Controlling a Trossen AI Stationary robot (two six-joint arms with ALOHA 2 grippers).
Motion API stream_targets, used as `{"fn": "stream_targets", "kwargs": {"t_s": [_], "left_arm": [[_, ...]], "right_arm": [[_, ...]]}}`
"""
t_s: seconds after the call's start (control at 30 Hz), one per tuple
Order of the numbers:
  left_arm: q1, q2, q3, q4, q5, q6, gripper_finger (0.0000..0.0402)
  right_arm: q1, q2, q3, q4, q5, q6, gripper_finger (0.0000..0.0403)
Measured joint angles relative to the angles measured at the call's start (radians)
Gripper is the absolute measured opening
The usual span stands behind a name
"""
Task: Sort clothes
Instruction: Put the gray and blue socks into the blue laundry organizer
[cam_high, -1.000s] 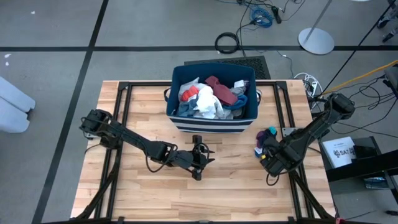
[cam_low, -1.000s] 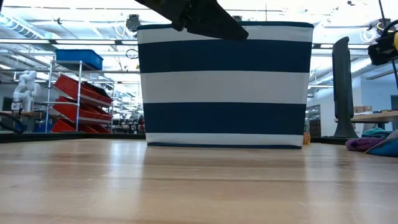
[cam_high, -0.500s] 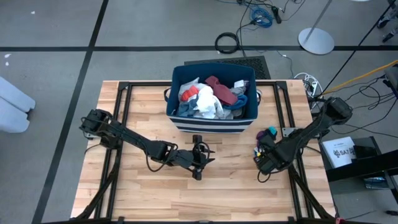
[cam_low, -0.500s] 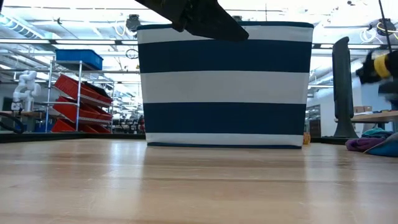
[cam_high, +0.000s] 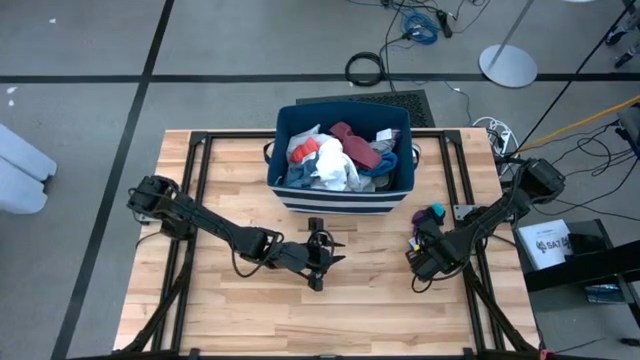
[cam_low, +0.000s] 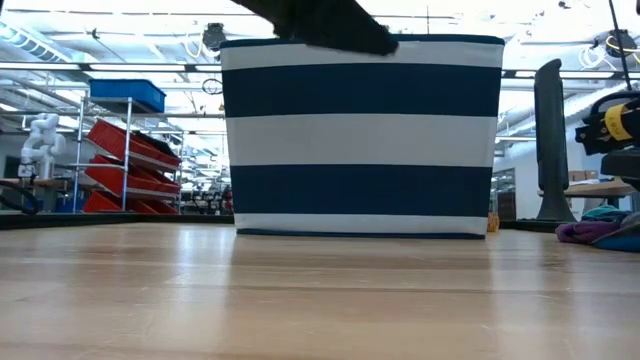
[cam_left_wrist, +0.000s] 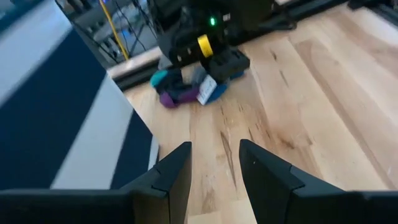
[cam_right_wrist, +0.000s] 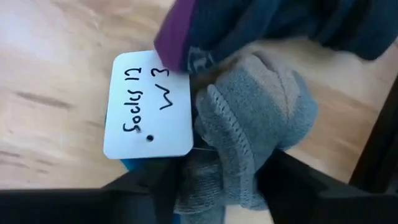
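Observation:
A navy bin with white stripes (cam_high: 340, 196) stands at the table's far middle, heaped with clothes (cam_high: 335, 155): white, maroon, orange-red and blue pieces. A small pile of socks (cam_high: 432, 216) lies on the table to the right of the bin: a grey sock (cam_right_wrist: 249, 118) with a white tag (cam_right_wrist: 149, 109), under purple and dark blue ones (cam_right_wrist: 261, 25). My right gripper (cam_right_wrist: 214, 186) points down over this pile, closing on the grey sock. My left gripper (cam_left_wrist: 214, 165) hovers open and holds nothing, in front of the bin (cam_high: 318, 250). My right gripper has the grey sock's bunched end (cam_right_wrist: 217, 168) between its two fingers (cam_right_wrist: 149, 190), coming from above and pointing down. The white tag lies beside one finger. The sock lies on the table with the rest of the pile, the purple sock resting over its far part.
Black frame rails (cam_high: 200, 200) run along the table's sides. Bare wooden tabletop (cam_high: 380, 310) stretches in front of the bin and between the arms. Cables and a box (cam_high: 550, 243) lie off the table's right edge.
My right gripper has come down onto the sock pile, shifting slightly toward the table's left, and has rolled about its pointing line.

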Motion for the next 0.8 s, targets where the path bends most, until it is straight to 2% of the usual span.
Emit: {"fn": "stream_targets", "kwargs": {"t_s": [0.27,0.37,0.67,0.8], "left_arm": [[-0.034,-0.047,0.0,-0.015,-0.097,0.058,0.0143],[-0.033,-0.055,0.001,-0.023,-0.107,0.059,0.0143],[-0.033,-0.084,0.001,-0.062,-0.152,0.058,0.0143],[-0.034,-0.084,0.0,-0.066,-0.152,0.057,0.0143]], "right_arm": [[0.001,-0.003,0.026,-0.007,-0.034,-0.012,0.0053],[0.001,-0.001,0.068,-0.017,-0.049,-0.043,0.0016],[0.001,-0.002,0.339,-0.203,-0.01,-0.149,0.0017],[0.002,-0.003,0.496,-0.292,0.087,-0.204,0.0016]]}}
